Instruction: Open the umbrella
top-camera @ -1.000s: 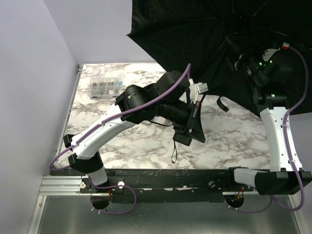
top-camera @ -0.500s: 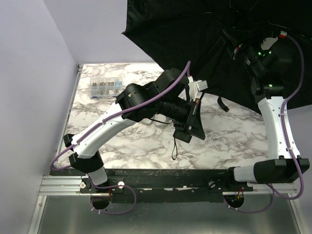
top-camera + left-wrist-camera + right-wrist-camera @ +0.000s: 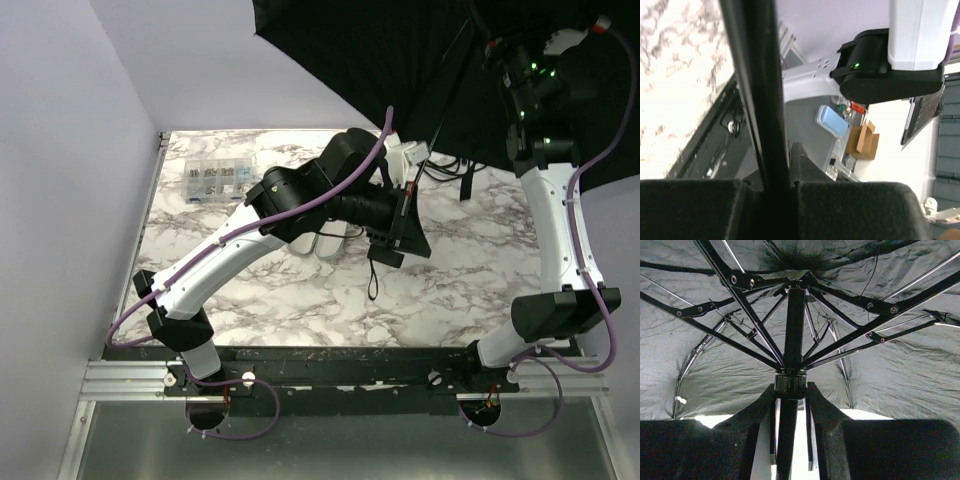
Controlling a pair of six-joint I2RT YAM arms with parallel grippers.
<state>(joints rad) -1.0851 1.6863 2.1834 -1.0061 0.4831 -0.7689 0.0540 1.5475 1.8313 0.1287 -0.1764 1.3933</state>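
Two tools are on the umbrella (image 3: 380,50) now, one at each end of its shaft (image 3: 440,110). The left tool (image 3: 400,225) is the lower one, well above the bench (image 3: 480,290), and in its wrist cam the pads are together on the black handle end, w/ the shaft going up between them. The right tool (image 3: 790,390) is high under the canopy (image 3: 890,355). Its fingers (image 3: 757,415) press on both sides of the runner (image 3: 788,384), so I read it as clamped there. The umbrella hangs in the air over the far right part of the bench, canopy partly out of the top view. The ribs (image 3: 860,305) are spread and the fabric looks nearly tight, so I judge the opening is almost done. If the runner has latched, I cannot tell. The relation that matters: the long axis goes from the left tool up and far-right to the hub, tilted, and the right arm is the nearer one to the runner. Next push should go along this axis, away from the left tool. An off-axis push could bend the thin shaft, imo.
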